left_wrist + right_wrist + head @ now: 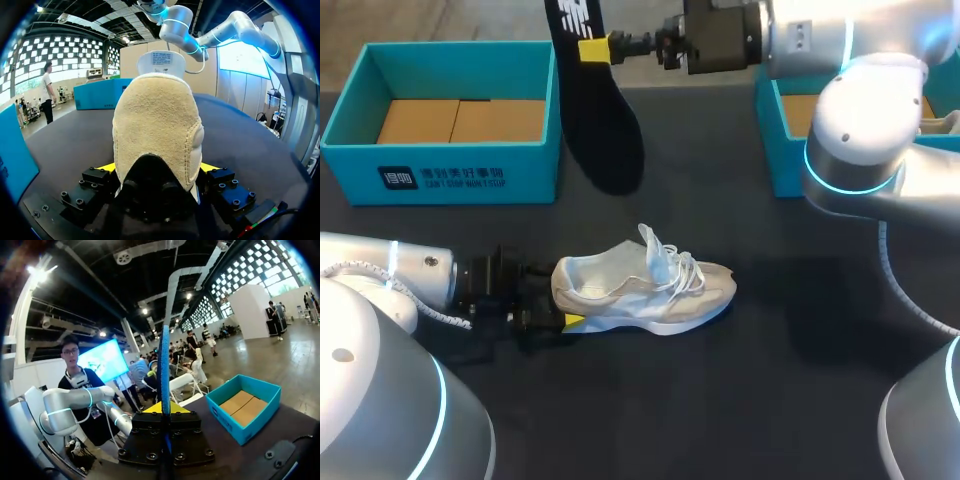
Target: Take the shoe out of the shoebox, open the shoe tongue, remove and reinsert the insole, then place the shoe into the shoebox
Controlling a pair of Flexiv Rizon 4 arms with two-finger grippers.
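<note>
A white and beige shoe (645, 290) lies on its sole in the middle of the black table, toe pointing right, laces loose and tongue raised. My left gripper (556, 297) is at its heel. In the left wrist view the beige heel (157, 130) fills the gap between the fingers, and both yellow tips press its sides. My right gripper (593, 50) is held above the table's far side, shut on the black insole (605, 120), which hangs down from it. The right wrist view shows the insole (164, 370) edge-on between that gripper's (164, 411) yellow tips.
An open blue shoebox (440, 180) with brown cardboard inside stands at the back left; the same box (235, 425) shows beyond the right gripper. A second blue box (782, 140) sits at the back right, partly hidden by my right arm.
</note>
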